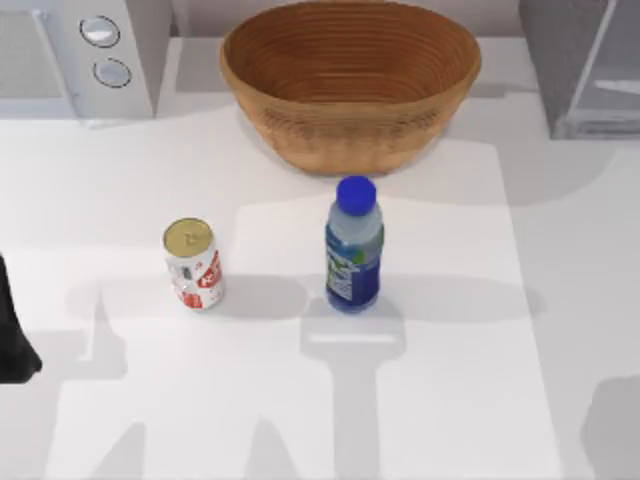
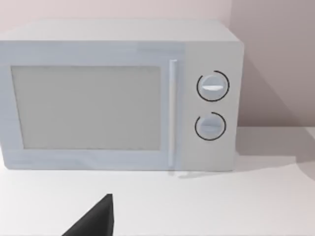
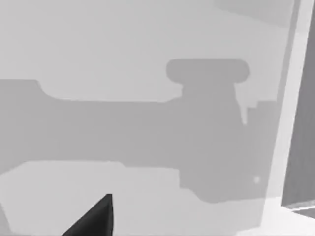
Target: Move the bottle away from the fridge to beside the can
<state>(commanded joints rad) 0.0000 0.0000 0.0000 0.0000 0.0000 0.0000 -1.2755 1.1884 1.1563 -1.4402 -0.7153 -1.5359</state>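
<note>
The bottle, clear with a blue cap and a blue-green label, stands upright near the middle of the table. The can, gold-topped with a red and white side, stands upright to its left with a clear gap between them. The fridge, dark grey with a paler door panel, sits at the back right corner, well away from the bottle. My left arm is a dark shape at the table's left edge, far from both. A dark tip of my left gripper faces the microwave. A dark tip of my right gripper hangs over shadowed table.
A wide wicker basket stands at the back centre, just behind the bottle. A white microwave with two round knobs fills the back left corner. The white tabletop stretches in front of the bottle and can.
</note>
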